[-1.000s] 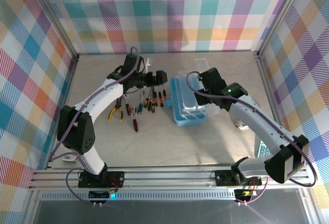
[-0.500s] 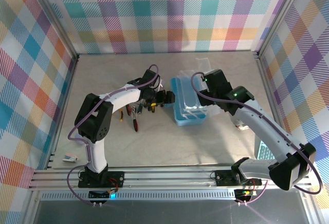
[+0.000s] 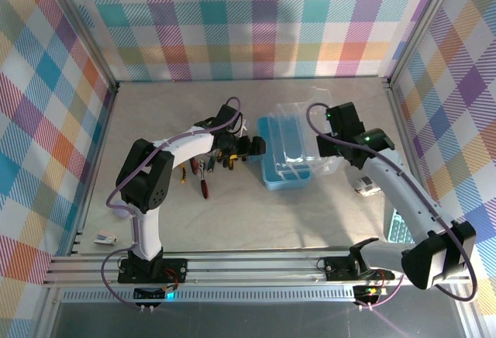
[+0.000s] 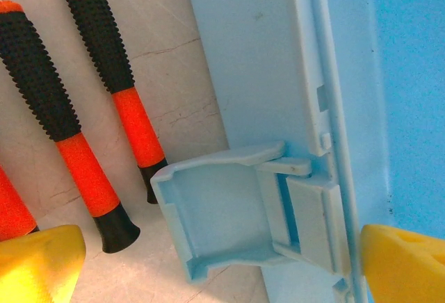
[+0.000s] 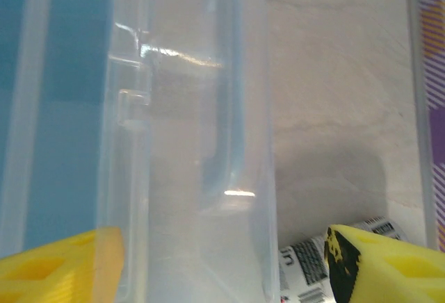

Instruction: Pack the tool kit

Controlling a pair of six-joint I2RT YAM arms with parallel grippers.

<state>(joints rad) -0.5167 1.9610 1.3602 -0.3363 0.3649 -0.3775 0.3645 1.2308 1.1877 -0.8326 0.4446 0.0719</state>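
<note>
**Blue case partly open at mid-tabletop, left pincer spread**

Plaid walls (image 3: pixel 256 20) enclose a pale, stone-patterned tabletop (image 3: pixel 256 214). The light blue case (image 3: pixel 269 148) sits near its middle, with its clear lid (image 5: pixel 181 143) partly raised, still partly over the case. The right pincer (image 5: pixel 219 268) is partly closed at that lid, swinging it open. Screwdrivers (image 4: pixel 97 39) and pliers (image 3: pixel 204 187) lie left of the case. The left pincer (image 4: pixel 222 265) is released, its pads either side of the case's flipped-out latch (image 4: pixel 229 206).
</note>
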